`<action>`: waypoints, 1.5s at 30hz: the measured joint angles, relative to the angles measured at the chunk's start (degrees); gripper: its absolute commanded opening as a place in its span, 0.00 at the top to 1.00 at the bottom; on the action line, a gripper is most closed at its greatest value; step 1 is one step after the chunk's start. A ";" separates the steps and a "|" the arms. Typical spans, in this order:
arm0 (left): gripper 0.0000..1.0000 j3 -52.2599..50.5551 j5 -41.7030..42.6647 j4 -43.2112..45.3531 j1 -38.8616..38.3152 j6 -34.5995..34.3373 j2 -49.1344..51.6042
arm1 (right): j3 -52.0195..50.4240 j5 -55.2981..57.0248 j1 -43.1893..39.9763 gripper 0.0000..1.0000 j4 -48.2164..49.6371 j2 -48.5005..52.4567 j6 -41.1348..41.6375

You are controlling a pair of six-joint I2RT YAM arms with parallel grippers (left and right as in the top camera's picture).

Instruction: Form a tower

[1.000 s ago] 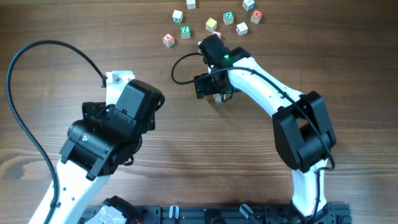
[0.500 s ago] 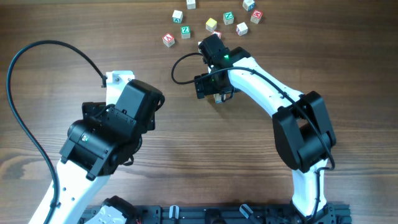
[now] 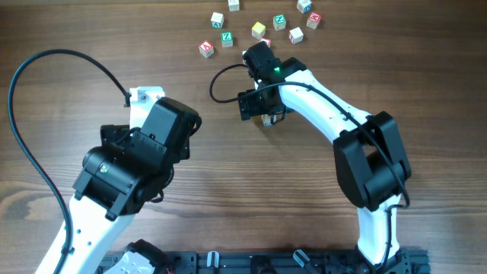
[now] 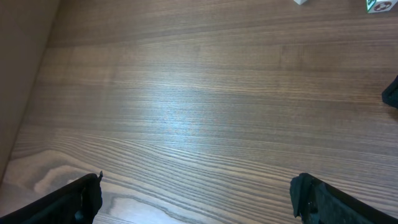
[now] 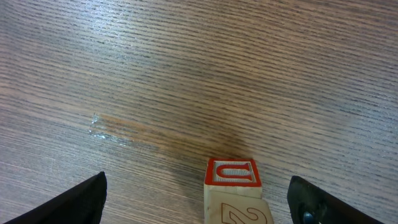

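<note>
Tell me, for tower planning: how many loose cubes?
9 clear, along the far side: red, white, green, white, yellow, green, white, blue, red; a sliver beside the right arm may be a tenth.

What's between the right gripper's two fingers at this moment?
The tower stands there, in the right wrist view, with bare table on either side; the open right gripper is not touching it.

Between the fingers of your right pincer (image 5: 198, 198), the tower (image 5: 231, 186) shows you two marks. On the side of its lower block you can read a red outlined letter U inside a red frame. On the block above is an outlined numeral 2, partly cut off at the picture's edge. Beyond the pincer, the loose cubes (image 3: 227, 36) carry green and red letters too small for you to read.
</note>
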 measured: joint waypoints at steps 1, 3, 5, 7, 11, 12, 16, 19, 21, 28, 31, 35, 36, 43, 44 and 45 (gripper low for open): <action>0.00 0.00 0.02 0.02 0.00 0.00 0.00 | 0.00 0.00 0.00 0.07 0.00 0.00 0.00; 0.00 0.00 0.02 0.00 0.00 0.00 0.00 | 0.00 0.02 0.00 0.07 0.00 0.00 0.02; 0.00 0.00 0.02 0.00 0.00 0.00 0.00 | 0.00 0.02 0.00 0.07 0.00 0.00 0.24; 0.00 0.00 0.02 0.02 0.00 0.00 0.00 | 0.00 0.04 0.00 0.07 0.00 0.02 0.26; 0.00 0.00 0.02 0.02 0.00 0.00 0.00 | 0.00 0.22 0.00 0.07 0.00 0.63 0.46; 0.00 0.00 0.02 0.00 0.00 0.00 0.00 | 0.00 0.22 0.00 0.07 0.00 0.83 0.46; 0.00 0.00 0.02 0.00 0.00 0.00 0.00 | -0.13 0.66 0.00 0.10 0.00 0.98 0.57; 0.00 0.00 0.00 0.00 0.00 0.00 0.00 | -0.13 0.87 0.00 0.15 -0.02 0.98 0.72; 0.00 0.00 0.02 0.00 0.00 0.00 0.00 | -0.13 1.07 0.00 0.15 -0.02 0.98 1.05; 0.00 0.00 0.00 0.00 0.00 0.00 0.00 | -0.13 1.07 0.00 0.17 -1.44 0.98 1.09; 0.00 0.00 0.02 0.00 0.00 0.00 0.00 | -0.13 1.07 0.00 0.18 -1.53 0.98 1.09; 0.00 0.00 0.00 0.00 0.00 0.00 0.00 | -0.13 1.07 0.00 0.21 -2.29 0.98 1.09; 0.00 0.00 0.00 0.00 0.00 0.00 0.00 | -0.13 1.07 0.00 0.22 -2.49 0.98 1.09; 0.00 0.00 0.02 0.00 0.00 0.00 0.00 | -0.13 1.09 0.00 0.28 -2.84 0.98 1.11; 0.00 0.00 0.02 0.02 0.00 0.00 0.00 | -0.13 1.09 0.00 0.29 -2.89 0.98 1.09; 0.00 0.00 0.00 0.00 0.00 0.00 0.00 | -0.13 1.09 0.00 0.31 -3.04 0.98 1.09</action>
